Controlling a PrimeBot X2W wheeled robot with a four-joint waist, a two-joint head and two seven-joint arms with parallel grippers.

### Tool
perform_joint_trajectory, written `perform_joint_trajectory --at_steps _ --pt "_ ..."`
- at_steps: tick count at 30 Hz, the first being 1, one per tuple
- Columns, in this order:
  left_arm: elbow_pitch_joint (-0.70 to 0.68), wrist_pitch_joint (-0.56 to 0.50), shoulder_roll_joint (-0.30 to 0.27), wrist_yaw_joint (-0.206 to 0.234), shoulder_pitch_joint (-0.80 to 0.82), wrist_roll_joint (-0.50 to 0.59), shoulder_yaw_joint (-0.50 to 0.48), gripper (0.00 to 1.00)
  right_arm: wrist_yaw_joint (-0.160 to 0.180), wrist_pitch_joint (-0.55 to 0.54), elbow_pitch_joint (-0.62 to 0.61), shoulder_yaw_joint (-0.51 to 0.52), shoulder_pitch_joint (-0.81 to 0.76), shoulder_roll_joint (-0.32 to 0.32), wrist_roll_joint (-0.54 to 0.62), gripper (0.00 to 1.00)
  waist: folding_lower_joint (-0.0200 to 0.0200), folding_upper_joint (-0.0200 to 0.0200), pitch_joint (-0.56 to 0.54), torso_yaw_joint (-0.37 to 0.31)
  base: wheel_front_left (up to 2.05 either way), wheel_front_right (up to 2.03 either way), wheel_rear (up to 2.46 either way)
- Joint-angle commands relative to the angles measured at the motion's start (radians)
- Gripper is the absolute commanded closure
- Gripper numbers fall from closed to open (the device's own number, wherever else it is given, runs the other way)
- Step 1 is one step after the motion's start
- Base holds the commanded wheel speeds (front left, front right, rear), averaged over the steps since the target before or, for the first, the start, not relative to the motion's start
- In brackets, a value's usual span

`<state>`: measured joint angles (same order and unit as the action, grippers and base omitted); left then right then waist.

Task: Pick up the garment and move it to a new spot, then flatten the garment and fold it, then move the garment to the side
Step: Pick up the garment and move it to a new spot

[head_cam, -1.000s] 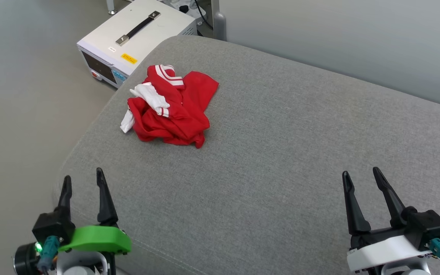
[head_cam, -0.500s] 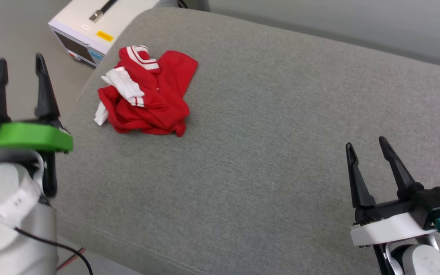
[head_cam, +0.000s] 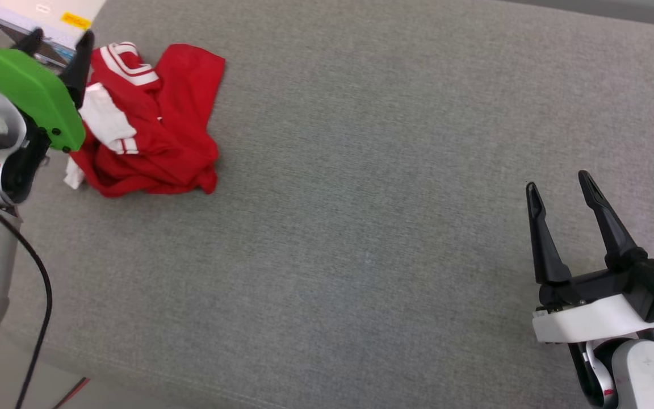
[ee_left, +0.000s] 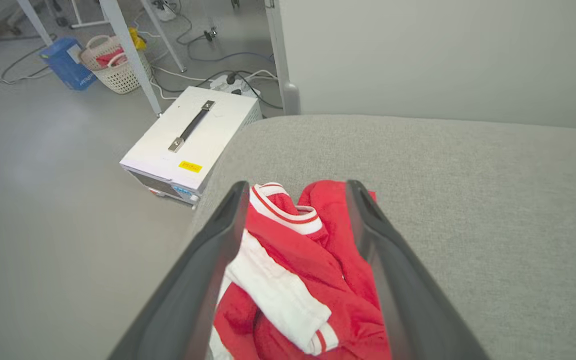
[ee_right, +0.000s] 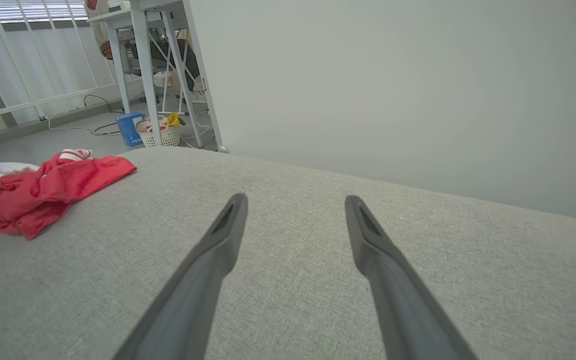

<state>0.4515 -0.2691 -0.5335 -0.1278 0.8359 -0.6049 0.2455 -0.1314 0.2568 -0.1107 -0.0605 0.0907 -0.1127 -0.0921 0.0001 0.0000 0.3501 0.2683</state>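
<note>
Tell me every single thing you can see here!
shirt: one, red with white sleeves, crumpled at the cushion's left end
cushion: one, grey, spread out before the robot
box: one, white with a black handle, on the floor beside the cushion
basket: one, cream, on the floor by table legs
blue container: one, blue, next to the basket
cables: several, black and white, on the floor behind the box
left pincer: one, black, open, at the shirt
right pincer: one, black, open, over bare cushion
</note>
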Motion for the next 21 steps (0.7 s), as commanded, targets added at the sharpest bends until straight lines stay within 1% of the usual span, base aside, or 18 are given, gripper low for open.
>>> perform_joint_trajectory --at_steps 1,5,9,12,15,21 --pt "0.004 -0.067 -0.024 -0.003 0.031 -0.033 0.041 0.00 0.001 0.005 -0.006 0.001 0.022 -0.008 -0.001 0.00 -0.0001 0.0000 0.035 -0.036 0.00 0.00 0.00" --pt "0.001 -0.233 -0.076 -0.003 0.067 -0.088 0.162 0.00 0.001 0.005 -0.008 0.000 0.032 -0.013 -0.005 0.00 -0.0001 0.0000 0.055 -0.056 0.00 0.00 0.00" --pt "-0.006 -0.375 -0.100 -0.003 0.081 -0.167 0.261 0.00 0.001 0.005 -0.010 0.001 0.040 -0.017 -0.006 0.00 -0.0001 0.0000 0.078 -0.075 0.00 0.00 0.00" --pt "0.010 -0.436 -0.107 -0.003 0.085 -0.212 0.301 0.00 0.001 0.005 -0.011 0.000 0.049 -0.018 -0.009 0.00 -0.0001 0.0000 0.099 -0.090 0.00 0.00 0.00" --pt "0.041 -0.486 -0.126 -0.003 0.081 -0.219 0.359 0.00 0.001 0.005 -0.012 0.000 0.061 -0.020 -0.012 0.00 -0.0001 0.0000 0.122 -0.106 0.00 0.00 0.00" --pt "0.127 -0.532 -0.130 -0.003 0.054 -0.224 0.457 0.00 0.001 0.005 -0.008 0.000 0.076 -0.022 -0.019 0.00 -0.0001 0.0000 0.152 -0.128 0.00 0.00 0.00"
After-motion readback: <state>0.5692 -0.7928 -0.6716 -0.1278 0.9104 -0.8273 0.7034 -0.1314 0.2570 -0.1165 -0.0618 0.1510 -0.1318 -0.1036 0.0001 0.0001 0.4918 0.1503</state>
